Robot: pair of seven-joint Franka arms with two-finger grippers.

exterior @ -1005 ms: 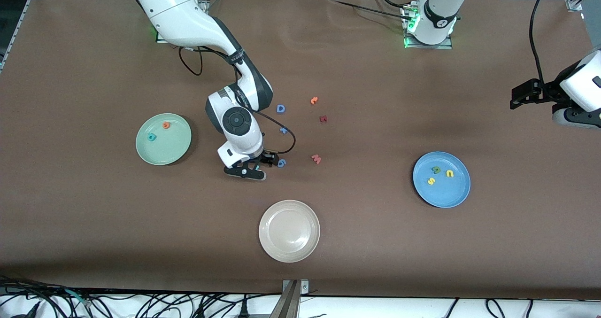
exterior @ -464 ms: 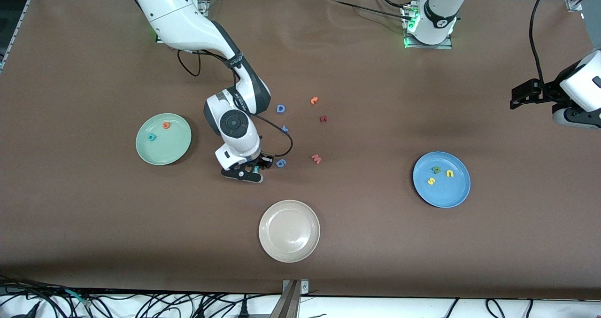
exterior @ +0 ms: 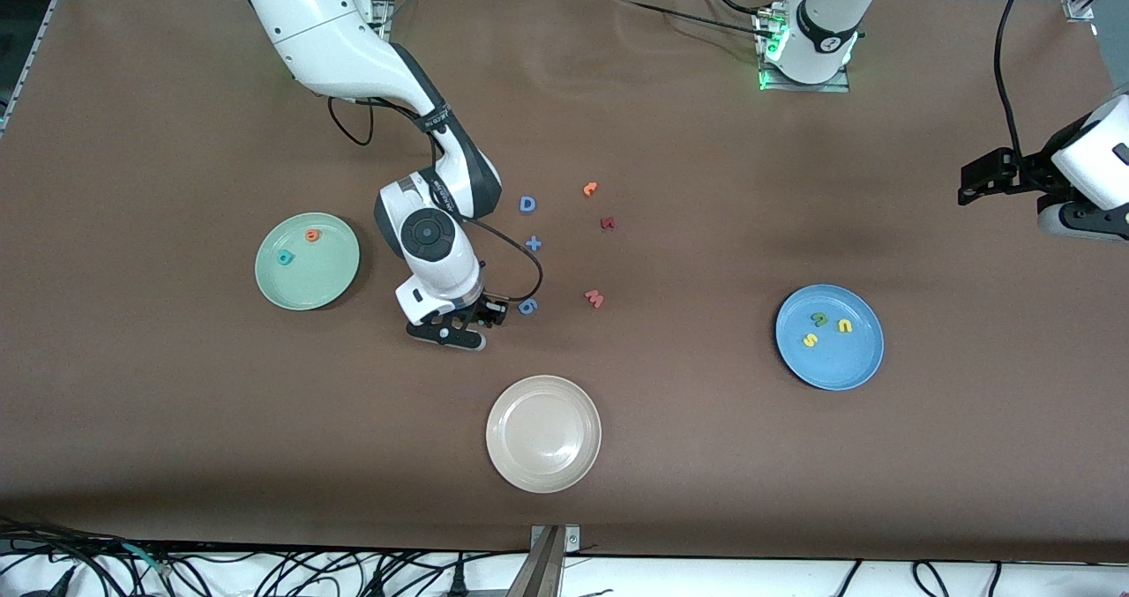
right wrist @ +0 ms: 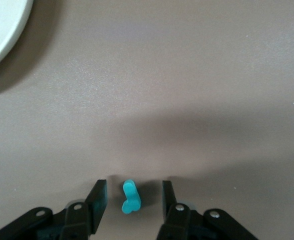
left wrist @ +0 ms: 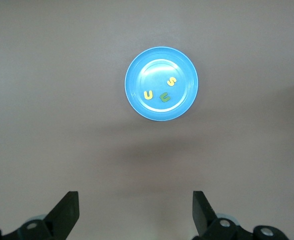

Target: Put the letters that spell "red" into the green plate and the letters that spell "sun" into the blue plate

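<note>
My right gripper [right wrist: 132, 200] brackets the teal "r" [right wrist: 130, 197] with gaps either side; it isn't pinched yet. I should close on it, lift it and carry it to the green plate [exterior: 335, 266], beside "e" [exterior: 311, 235] and "d" [exterior: 284, 257]. A second ago I sat farther from it. My left gripper [left wrist: 134, 215] waits, spread.

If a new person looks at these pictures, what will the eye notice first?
Probably the right gripper low over the table's middle, its fingers on either side of a small teal letter; they don't hold it yet. Next, the blue plate holding three letters toward the left arm's end, and the green plate with two toward the right arm's end.
</note>
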